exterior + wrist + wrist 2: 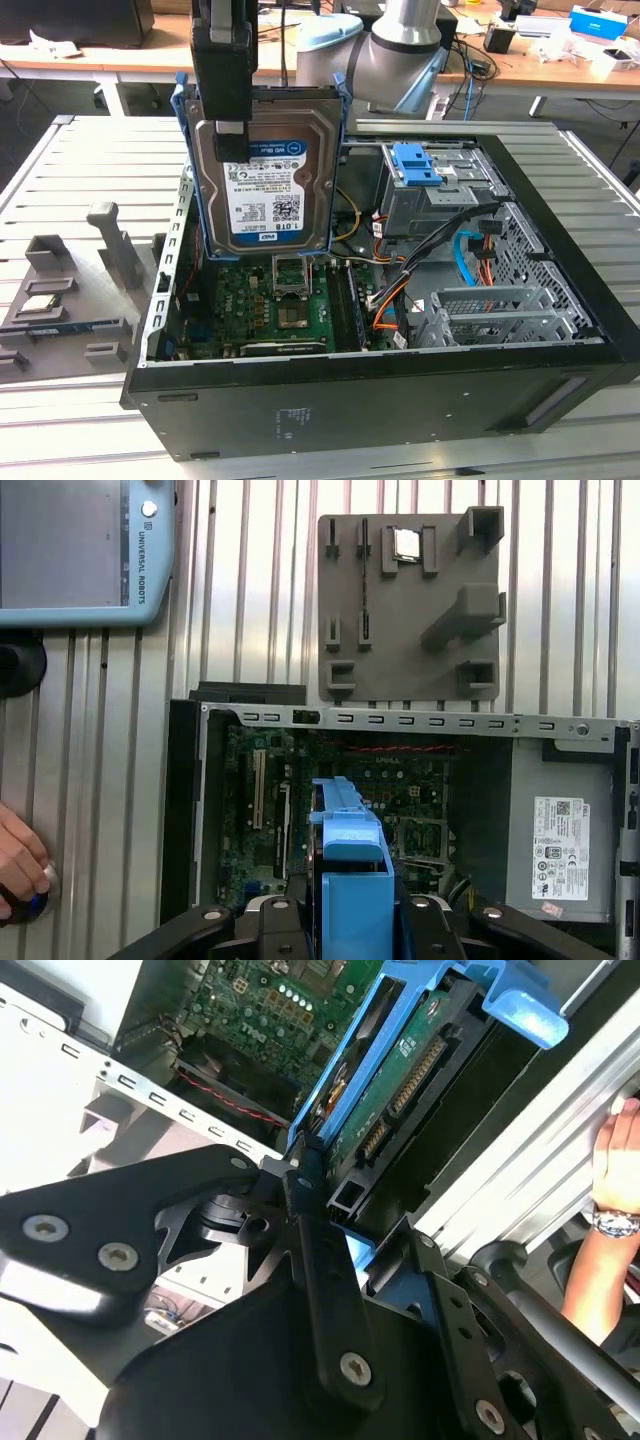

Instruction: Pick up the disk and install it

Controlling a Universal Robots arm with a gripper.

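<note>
Black gripper [228, 130] jaws clamped on blue-bracketed silver-grey metal disk [265, 180], hanging over open black computer case [400, 390]; slippage risks striking green motherboard [270, 305] at 6 o'clock.

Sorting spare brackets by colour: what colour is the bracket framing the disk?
Bright blue, around the silver-grey disk; clearest in the exterior view.

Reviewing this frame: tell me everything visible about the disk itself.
The disk is a rectangular silver-grey metal hard drive with a blue-and-white label, framed by a bright blue plastic bracket. It hangs upright in the air above the open computer case, over the green motherboard, touching nothing below. The gripper is shut on its upper part. In the second wrist view its underside shows a green circuit board and connector pins.
</note>
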